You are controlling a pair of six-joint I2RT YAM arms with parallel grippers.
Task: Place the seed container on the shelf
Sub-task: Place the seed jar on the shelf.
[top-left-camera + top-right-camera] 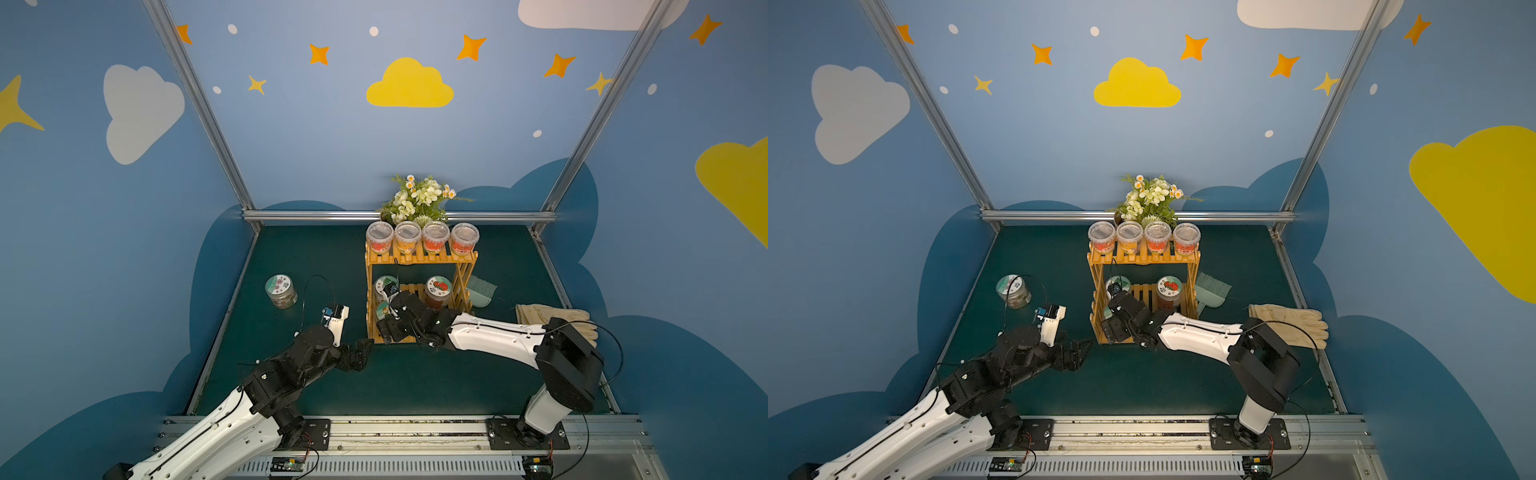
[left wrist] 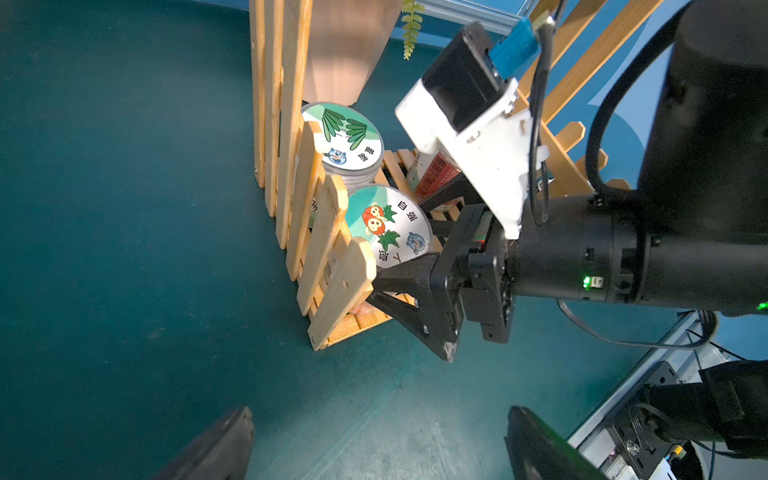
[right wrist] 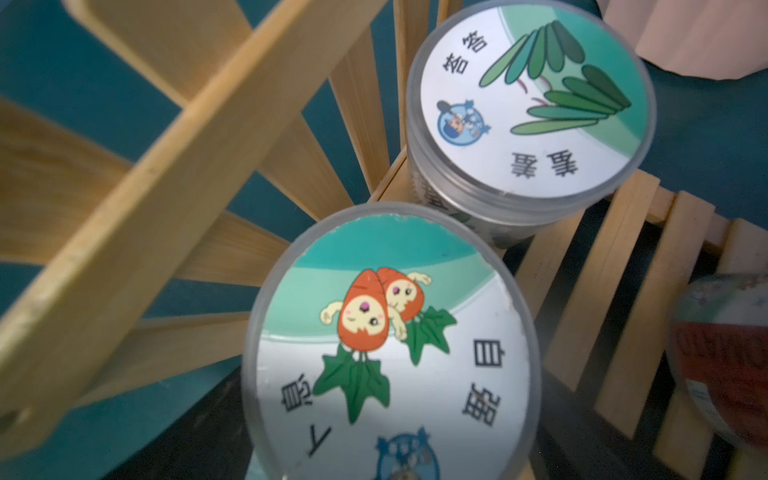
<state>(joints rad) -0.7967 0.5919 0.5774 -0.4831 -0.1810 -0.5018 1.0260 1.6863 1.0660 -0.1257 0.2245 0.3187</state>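
The right end effector (image 2: 400,244) reaches into the lower tier of the shelf (image 1: 419,258) from the front, and we see its jaws spread wide, one on each side of the seed container (image 3: 390,353); whether either pad touches the jar's wall we cannot tell. The seed container, its lid printed with two orange cartoon figures on green leaves, stands upright at the near left corner of that lower tier, just in front of a second jar (image 3: 528,99) with a green-leaf lid. A red-labelled jar (image 1: 437,291) sits at the right end of the same tier, and four clear cups (image 1: 407,237) line the top tier. The left end effector (image 2: 374,428) hangs over the table (image 1: 374,386) just left of the shelf, jaws wide apart with nothing between them. Another lidded jar (image 1: 281,291) stands on the table well to the left, and pale gloves (image 1: 552,318) lie to the right.
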